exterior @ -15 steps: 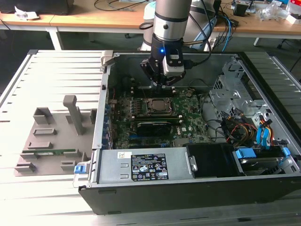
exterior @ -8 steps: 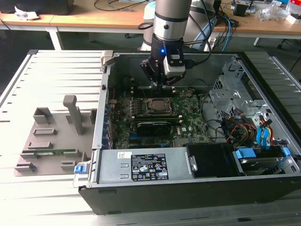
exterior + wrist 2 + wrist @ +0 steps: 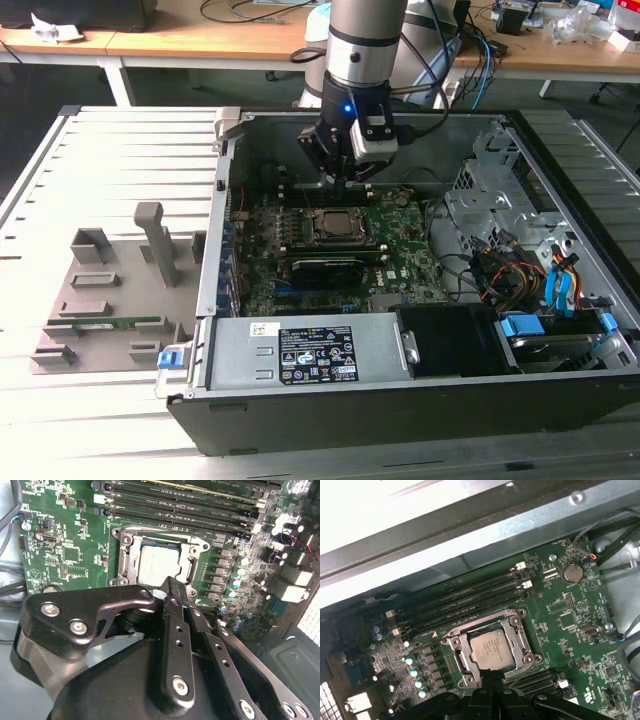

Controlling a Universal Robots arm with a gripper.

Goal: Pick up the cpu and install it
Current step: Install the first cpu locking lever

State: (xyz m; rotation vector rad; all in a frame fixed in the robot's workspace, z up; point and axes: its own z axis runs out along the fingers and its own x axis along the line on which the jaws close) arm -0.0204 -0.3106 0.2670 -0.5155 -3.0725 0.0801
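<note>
Looks well past the pick-up, to judge by the gripper (image 3: 170,584): closed, fingertips together, with nothing held between them. Hovers low over the motherboard (image 3: 570,625) inside the computer case (image 3: 400,412). Has the cpu (image 3: 491,650) just below the fingertips and a little ahead of them, apart from them and not touched. Lies flat there, pale metal top up, within the dark metal frame of the socket (image 3: 451,647), just beside the rows of memory slots (image 3: 465,597); reads the same in both wrist views, and in the exterior view as a pale square directly under the gripper. Seems level and square in its seat, so probably placed. Cannot tell whether the socket's retaining frame or lever is locked down; if not, leaves only that latching undone.
</note>
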